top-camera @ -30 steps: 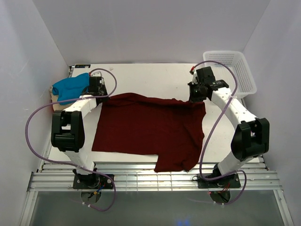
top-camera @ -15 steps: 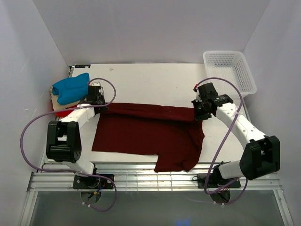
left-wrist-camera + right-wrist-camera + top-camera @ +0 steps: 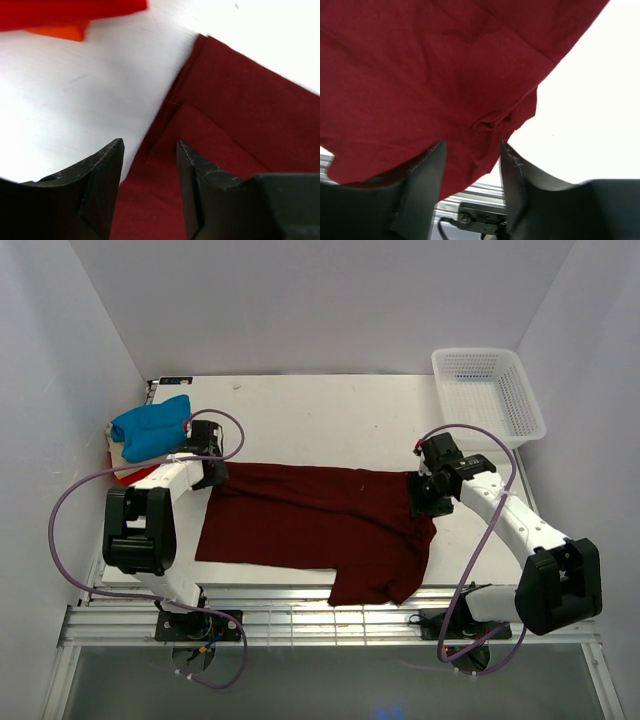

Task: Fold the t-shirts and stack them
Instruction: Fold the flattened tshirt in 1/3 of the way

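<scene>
Maroon shirt (image 3: 320, 520) folded across worktop (image 3: 330, 410). I see left end effector (image 3: 149, 145) and right end effector (image 3: 471, 144) half-open, empty, at the fold's ends.

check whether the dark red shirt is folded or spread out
Partly folded: the shirt has its far edge doubled over, a layered corner showing in the left wrist view; the rest lies flat.

Spread t-shirt (image 3: 310, 525) lies centre; folded t-shirts (image 3: 150, 428) back-left, basket (image 3: 490, 395) back-right.

Red-orange t-shirt (image 3: 70, 12) cut by edge — beige t-shirt (image 3: 119, 454) mostly under blue t-shirt (image 3: 150, 427).
</scene>
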You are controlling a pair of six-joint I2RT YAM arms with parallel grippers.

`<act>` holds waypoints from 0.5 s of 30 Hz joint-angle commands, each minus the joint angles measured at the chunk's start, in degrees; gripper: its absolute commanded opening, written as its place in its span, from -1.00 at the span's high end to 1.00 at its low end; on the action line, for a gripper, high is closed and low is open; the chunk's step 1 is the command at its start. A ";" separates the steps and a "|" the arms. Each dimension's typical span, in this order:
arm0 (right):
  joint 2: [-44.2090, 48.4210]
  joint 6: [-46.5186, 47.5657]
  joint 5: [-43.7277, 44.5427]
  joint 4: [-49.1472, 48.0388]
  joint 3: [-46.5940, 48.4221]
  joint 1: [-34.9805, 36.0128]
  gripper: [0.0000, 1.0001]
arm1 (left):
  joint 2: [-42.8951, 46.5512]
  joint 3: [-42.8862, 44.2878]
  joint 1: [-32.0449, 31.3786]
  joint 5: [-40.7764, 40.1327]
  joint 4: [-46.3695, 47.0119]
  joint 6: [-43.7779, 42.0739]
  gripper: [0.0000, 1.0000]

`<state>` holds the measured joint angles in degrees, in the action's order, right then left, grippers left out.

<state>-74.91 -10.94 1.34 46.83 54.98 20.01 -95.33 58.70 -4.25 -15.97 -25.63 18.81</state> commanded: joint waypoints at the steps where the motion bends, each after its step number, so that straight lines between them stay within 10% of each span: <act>1: 3.02 0.13 1.99 -0.07 6.44 0.29 -0.16 | 5.23 3.26 -0.23 -7.66 -1.71 3.51 -0.15; 4: 0.75 0.04 4.63 -0.86 11.02 0.29 -0.15 | 8.22 5.11 -0.41 -6.28 0.48 4.74 0.02; 7: -4.60 -0.57 6.12 -1.74 11.99 0.29 0.81 | 7.71 7.12 -1.55 -3.29 2.95 4.66 0.42; 9: -7.08 -1.54 6.30 -3.31 11.29 0.29 0.85 | 6.56 8.01 -2.25 1.27 4.26 4.40 0.94; 15: -15.34 -4.53 8.67 -5.87 11.11 0.20 0.84 | 1.82 7.75 -3.04 12.08 5.06 4.83 1.00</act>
<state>-88.84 -13.28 7.60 42.06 65.80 20.01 -92.05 66.37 -6.94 -10.83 -21.04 23.00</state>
